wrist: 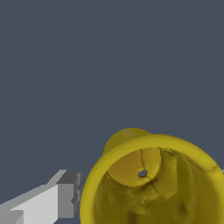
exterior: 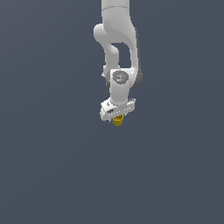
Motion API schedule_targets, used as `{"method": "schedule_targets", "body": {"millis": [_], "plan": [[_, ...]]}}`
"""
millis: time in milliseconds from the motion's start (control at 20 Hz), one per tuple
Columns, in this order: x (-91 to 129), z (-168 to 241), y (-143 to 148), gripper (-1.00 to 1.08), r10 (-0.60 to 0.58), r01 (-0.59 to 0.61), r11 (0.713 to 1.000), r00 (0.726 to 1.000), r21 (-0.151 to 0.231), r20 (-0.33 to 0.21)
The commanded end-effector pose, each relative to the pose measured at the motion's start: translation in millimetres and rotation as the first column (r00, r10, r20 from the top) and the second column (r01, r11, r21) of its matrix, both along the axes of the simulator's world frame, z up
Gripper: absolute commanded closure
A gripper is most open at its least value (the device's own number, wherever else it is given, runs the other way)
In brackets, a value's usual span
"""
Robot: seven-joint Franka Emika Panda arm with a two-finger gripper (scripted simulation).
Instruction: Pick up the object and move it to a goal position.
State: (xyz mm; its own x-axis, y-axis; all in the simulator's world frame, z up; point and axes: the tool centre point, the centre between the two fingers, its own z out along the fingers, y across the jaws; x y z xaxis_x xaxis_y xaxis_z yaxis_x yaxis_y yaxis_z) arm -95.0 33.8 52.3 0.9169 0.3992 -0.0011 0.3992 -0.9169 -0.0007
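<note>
The object is a small mustard-yellow cup (exterior: 117, 121) with a flared rim, sitting directly under the white gripper (exterior: 117, 117) in the exterior view. Its fingers are not clearly visible there. In the wrist view the cup (wrist: 148, 183) fills the space between the fingers, its open mouth facing the camera. One grey-tipped finger (wrist: 65, 194) stands just beside the cup's rim. The other finger is almost cut off at the frame edge. The gripper (wrist: 148, 194) is open around the cup.
The surroundings are a plain dark grey-blue surface in both views. The white arm (exterior: 118, 39) rises from the gripper to the upper edge of the exterior view. No goal marker shows.
</note>
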Motion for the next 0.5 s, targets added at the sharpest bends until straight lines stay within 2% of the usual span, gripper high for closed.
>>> {"method": "schedule_targets", "body": {"millis": [0,100,150,450], "plan": [[0.5,-4.9,-0.1,-0.92,0.0,0.0,1.0,1.0,0.0,0.001],[0.6,-5.9,-0.1,-0.92,0.0,0.0,1.0,1.0,0.0,0.001],[0.6,-5.9,-0.1,1.08,0.0,0.0,1.0,1.0,0.0,0.001],[0.6,-5.9,-0.1,1.08,0.0,0.0,1.0,1.0,0.0,0.001]]}}
